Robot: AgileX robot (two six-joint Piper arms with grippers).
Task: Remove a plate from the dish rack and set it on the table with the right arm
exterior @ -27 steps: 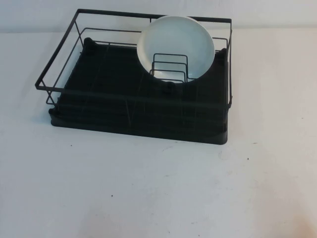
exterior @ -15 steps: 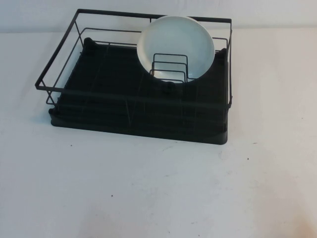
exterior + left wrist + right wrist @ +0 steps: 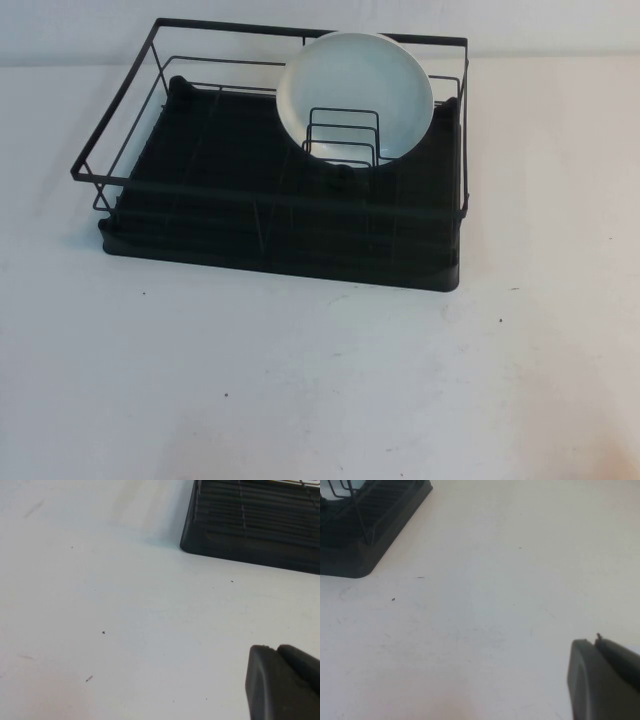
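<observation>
A round white plate point(image 3: 355, 92) stands tilted on edge at the back right of the black wire dish rack point(image 3: 110, 178), leaning behind the small upright dividers point(image 3: 343, 135). Neither arm shows in the high view. My right gripper point(image 3: 596, 641) hangs over bare white table point(image 3: 485, 605), its two black fingers pressed together and empty, with the rack's front right corner point(image 3: 355, 565) some way off. My left gripper point(image 3: 276, 649) is also shut and empty over the table, away from the rack's front left corner point(image 3: 192, 542).
The rack's black ribbed drip tray point(image 3: 280, 262) fills the middle back of the table. Bare white table point(image 3: 320, 390) with a few dark specks lies in front of the rack and to its right point(image 3: 550, 200).
</observation>
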